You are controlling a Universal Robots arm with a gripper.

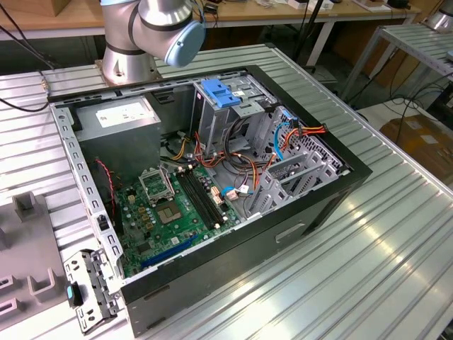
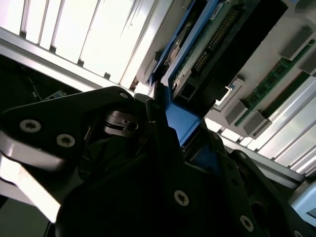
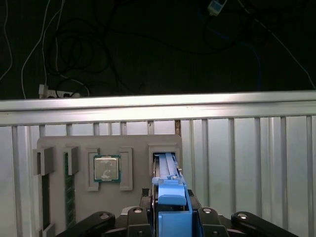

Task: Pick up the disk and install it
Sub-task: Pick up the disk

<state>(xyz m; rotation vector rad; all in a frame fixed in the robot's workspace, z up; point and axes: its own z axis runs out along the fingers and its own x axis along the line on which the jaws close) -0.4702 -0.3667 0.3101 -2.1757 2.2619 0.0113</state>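
Jaws of the gripper (image 3: 170, 200) clenched on the blue-railed disk (image 3: 167, 165), on edge at the grey tray (image 3: 136, 143) slot.

The arm (image 1: 152, 21) is made of round silver-grey metal segments, and one joint is closed by a light blue cap (image 1: 185, 41). A wide round foot (image 1: 124, 69) of the same metal is seen under it. The gripper (image 2: 173, 118) is built of black angular parts, in which round silver screws (image 2: 181, 198) are set. A pale grey plate (image 2: 22, 180) is fixed on one side.
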